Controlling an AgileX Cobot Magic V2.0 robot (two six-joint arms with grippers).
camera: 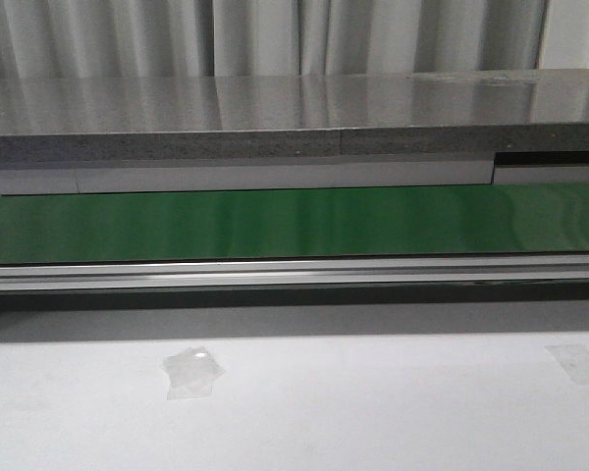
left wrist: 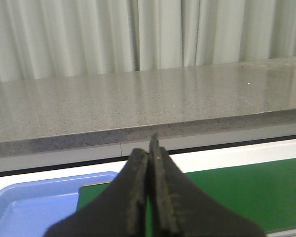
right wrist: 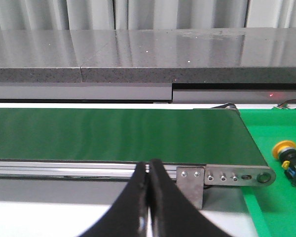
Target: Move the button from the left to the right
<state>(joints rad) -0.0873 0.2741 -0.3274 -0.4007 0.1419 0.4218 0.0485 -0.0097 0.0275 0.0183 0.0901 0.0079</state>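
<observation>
The button point(right wrist: 288, 158), with a yellow-orange round head and a black body, lies on its side on a green mat point(right wrist: 278, 207) past the end of the belt, seen only in the right wrist view. My right gripper point(right wrist: 149, 165) is shut and empty, above the white table in front of the belt, well away from the button. My left gripper point(left wrist: 149, 153) is shut and empty, above the belt's other end beside a blue tray point(left wrist: 34, 207). Neither gripper shows in the front view.
A green conveyor belt point(camera: 294, 221) runs across the table with a silvery rail point(camera: 294, 272) along its front. A grey stone ledge point(camera: 275, 118) and curtains stand behind it. Two bits of clear tape point(camera: 191, 373) lie on the white table.
</observation>
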